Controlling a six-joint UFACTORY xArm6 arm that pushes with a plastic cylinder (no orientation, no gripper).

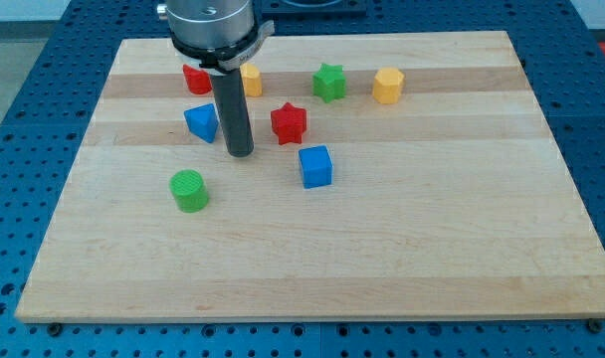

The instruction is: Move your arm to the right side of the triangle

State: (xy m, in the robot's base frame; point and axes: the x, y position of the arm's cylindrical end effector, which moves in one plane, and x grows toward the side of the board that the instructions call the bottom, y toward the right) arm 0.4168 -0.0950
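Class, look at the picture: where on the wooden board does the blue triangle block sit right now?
The blue triangle sits in the upper left part of the board, just left of my tip, below the red block and above the green cylinder.

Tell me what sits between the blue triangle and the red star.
Only my tip: in the camera view it stands between the blue triangle and red star.

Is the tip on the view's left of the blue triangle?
No, my tip sits just to the view's right of the blue triangle, between it and the red star.
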